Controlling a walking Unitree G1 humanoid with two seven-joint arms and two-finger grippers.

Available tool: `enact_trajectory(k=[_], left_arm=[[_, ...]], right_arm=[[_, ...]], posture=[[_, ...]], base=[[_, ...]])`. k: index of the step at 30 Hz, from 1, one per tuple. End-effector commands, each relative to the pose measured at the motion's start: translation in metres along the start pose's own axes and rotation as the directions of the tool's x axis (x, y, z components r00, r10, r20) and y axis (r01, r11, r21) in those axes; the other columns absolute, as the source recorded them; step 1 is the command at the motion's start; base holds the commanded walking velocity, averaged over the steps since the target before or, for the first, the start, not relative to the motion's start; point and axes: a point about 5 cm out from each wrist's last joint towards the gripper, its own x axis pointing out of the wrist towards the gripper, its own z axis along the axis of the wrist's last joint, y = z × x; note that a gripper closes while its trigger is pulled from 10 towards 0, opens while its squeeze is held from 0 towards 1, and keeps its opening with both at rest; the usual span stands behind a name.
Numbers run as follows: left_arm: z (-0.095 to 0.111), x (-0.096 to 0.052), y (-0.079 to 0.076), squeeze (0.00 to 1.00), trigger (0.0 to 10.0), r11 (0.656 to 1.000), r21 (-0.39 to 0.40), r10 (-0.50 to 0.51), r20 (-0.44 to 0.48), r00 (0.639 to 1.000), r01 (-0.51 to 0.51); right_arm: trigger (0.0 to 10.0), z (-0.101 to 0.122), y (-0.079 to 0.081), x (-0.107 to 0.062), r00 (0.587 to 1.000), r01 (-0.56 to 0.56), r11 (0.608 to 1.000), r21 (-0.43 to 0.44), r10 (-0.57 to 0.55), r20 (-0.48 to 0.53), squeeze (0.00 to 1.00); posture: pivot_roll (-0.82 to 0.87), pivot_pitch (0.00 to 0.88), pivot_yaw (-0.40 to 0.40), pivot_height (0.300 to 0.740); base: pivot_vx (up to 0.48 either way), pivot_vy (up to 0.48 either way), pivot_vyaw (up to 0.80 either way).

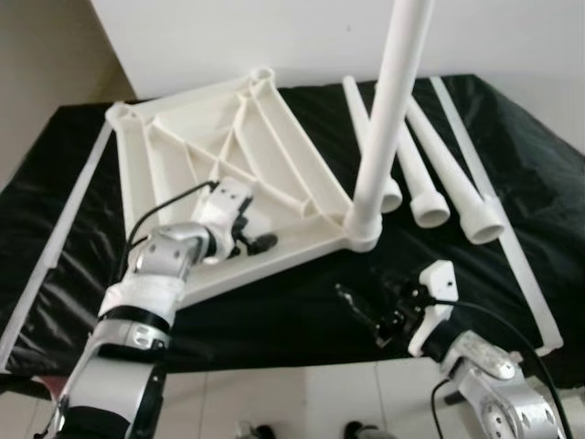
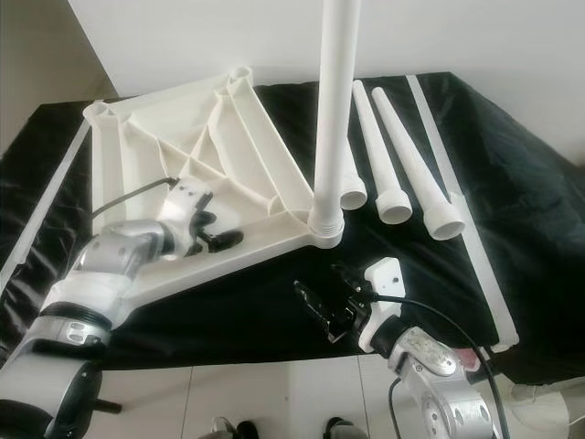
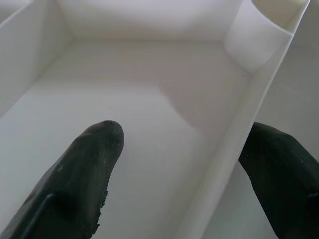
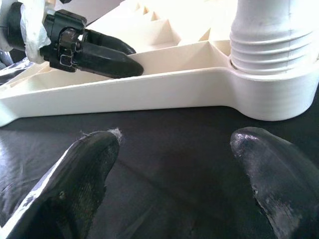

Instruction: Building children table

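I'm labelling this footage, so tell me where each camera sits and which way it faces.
Left eye, right eye: on the head, looking down at the tabletop, its fitted leg and both arms.
Left wrist: along the left gripper, whose fingers straddle the tabletop's edge.
Right wrist: along the open right gripper, low over the black cloth.
Shared: the right wrist view also catches the left gripper and leg.

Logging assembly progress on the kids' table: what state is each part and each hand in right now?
Tabletop: upside down on the black cloth, ribs facing up.
Fitted leg: upright, seated in the tabletop's near corner socket.
Three loose legs: lying side by side on the cloth, not attached.
Left hand: fingers straddling the tabletop's front rim, one inside, one outside.
Right hand: open, holding nothing, above the cloth in front of the fitted leg.
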Motion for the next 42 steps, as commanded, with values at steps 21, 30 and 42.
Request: enact_trajectory(k=[21,30,42], left_arm=[[0.014,-0.012,0.025,0.0,10.0,0.946,0.064,0.317,0.016,0.948,-0.318],[0.012,-0.025,0.041,0.0,10.0,0.89,-0.003,0.456,0.024,0.89,-0.456],[0.019,-0.054,0.073,0.0,10.0,0.695,-0.14,0.718,0.072,0.692,-0.706]], right_arm=[[10.0,0.0,-0.001,-0.004,1.0,0.022,1.0,0.015,-0.022,0.004,0.0],[10.0,0.0,-0.001,-0.006,0.999,0.038,0.999,0.019,-0.038,0.006,0.0],[10.0,-0.002,0.001,-0.006,0.999,0.044,0.999,0.028,-0.044,0.006,0.0]], posture=[[-0.17,0.192,0.103,0.74],[-0.18,0.199,0.109,0.74],[-0.17,0.194,0.11,0.74]], base=[[0.0,0.0,0.0],[0.0,0.0,0.0],[0.0,0.0,0.0]])
